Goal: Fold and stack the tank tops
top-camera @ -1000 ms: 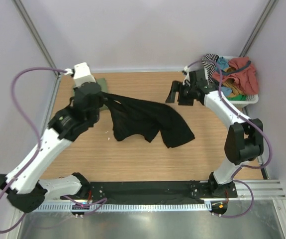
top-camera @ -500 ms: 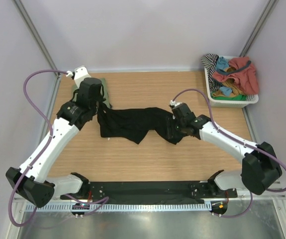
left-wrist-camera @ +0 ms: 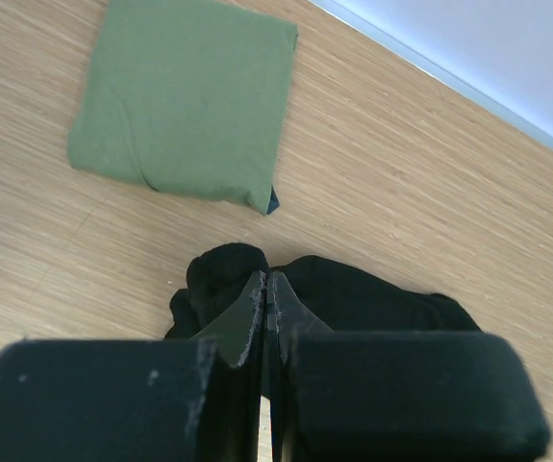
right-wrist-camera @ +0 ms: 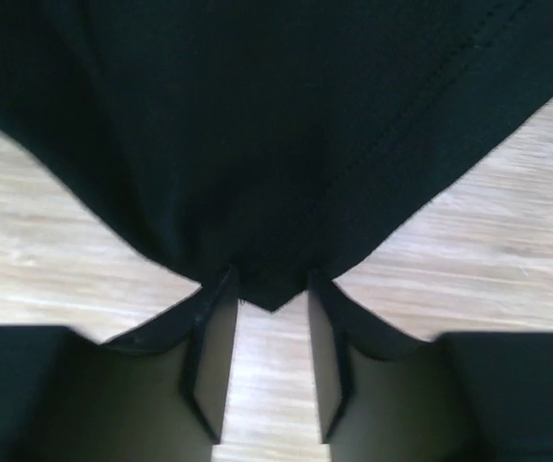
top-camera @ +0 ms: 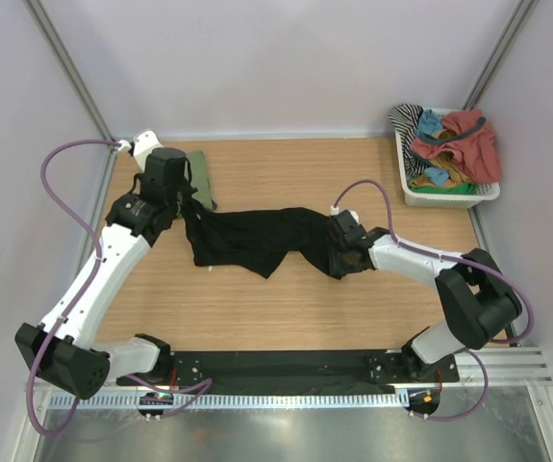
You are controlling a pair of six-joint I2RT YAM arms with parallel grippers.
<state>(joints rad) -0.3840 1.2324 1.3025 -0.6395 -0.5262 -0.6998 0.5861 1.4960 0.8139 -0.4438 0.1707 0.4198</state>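
Note:
The black tank top (top-camera: 266, 236) lies stretched across the middle of the wooden table, its left end lifted. My left gripper (top-camera: 188, 200) is shut on that end; in the left wrist view its closed tips (left-wrist-camera: 267, 284) pinch a thin strip of the black tank top (left-wrist-camera: 353, 298). The olive green tank top (top-camera: 199, 178) lies folded into a flat square (left-wrist-camera: 185, 101) at the back left. My right gripper (top-camera: 339, 252) is low at the black top's right end. Its jaws (right-wrist-camera: 271, 289) stand partly open, with a corner of the black cloth (right-wrist-camera: 257, 144) between the fingertips.
A white basket (top-camera: 408, 178) at the back right corner holds a heap of red, teal and striped garments (top-camera: 454, 140). Bare wood (top-camera: 286, 308) lies in front of the black top, towards the arm bases.
My right arm swung from beside the basket down to the black top's right end, and its jaws narrowed. My left gripper drew its end of the cloth left, stretching the cloth out.

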